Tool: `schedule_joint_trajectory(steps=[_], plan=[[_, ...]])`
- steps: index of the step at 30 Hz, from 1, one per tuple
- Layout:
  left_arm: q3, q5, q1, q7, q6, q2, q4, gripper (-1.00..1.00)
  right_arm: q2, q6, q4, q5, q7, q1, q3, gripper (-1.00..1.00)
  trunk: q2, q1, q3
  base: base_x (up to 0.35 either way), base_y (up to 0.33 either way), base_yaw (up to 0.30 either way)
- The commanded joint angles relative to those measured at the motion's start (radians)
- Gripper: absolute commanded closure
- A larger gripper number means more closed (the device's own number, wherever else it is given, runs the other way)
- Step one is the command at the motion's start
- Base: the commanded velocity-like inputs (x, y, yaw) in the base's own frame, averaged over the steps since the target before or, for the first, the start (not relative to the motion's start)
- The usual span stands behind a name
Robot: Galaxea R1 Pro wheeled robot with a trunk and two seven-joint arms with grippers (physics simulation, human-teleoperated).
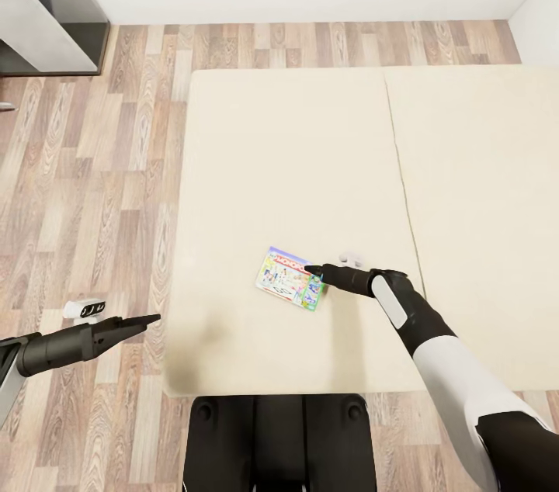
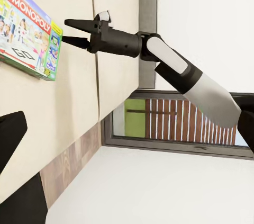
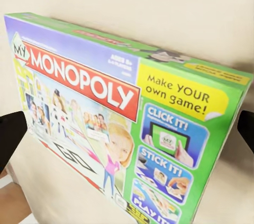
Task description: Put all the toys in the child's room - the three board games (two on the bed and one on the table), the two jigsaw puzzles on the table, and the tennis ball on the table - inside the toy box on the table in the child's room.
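One board game (image 1: 290,279), a pale green "My Monopoly" box, lies flat on the left cream pad of the bed (image 1: 256,166), near its front edge. My right gripper (image 1: 314,270) hovers at the box's right end, open. In the left wrist view the right gripper (image 2: 71,32) has its two fingertips just short of the box (image 2: 26,30). In the right wrist view the box (image 3: 121,123) spans the picture between the dark fingers (image 3: 10,134). My left gripper (image 1: 147,319) hangs open over the floor at the bed's left edge, holding nothing.
Wood-plank floor (image 1: 93,189) runs left of the bed. A dark grey furniture piece (image 1: 54,11) stands at the far left against the white wall. The bed's right pad (image 1: 481,205) is bare. My base (image 1: 279,438) sits against the bed's front edge.
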Motion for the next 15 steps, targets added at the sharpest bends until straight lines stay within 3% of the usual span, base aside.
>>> schedule_joint_trajectory(steps=[1,9,15], plan=[[0.0,0.0,0.0,-0.004,0.011,0.0,0.0,-1.0,-0.001,0.003,-0.001,-0.001,0.001,0.0,0.002,-1.0,-0.002,0.001,-0.001,0.0,0.001,0.0],[0.0,0.0,0.0,-0.004,0.011,0.0,0.0,-1.0,0.001,0.002,-0.001,-0.001,0.0,0.0,0.002,-1.0,-0.002,0.001,-0.001,0.0,0.017,0.0],[0.0,0.0,0.0,-0.004,0.011,0.0,0.0,-1.0,0.002,0.003,-0.002,-0.001,0.0,0.0,0.002,-1.0,-0.002,0.001,-0.001,0.0,0.168,0.0]])
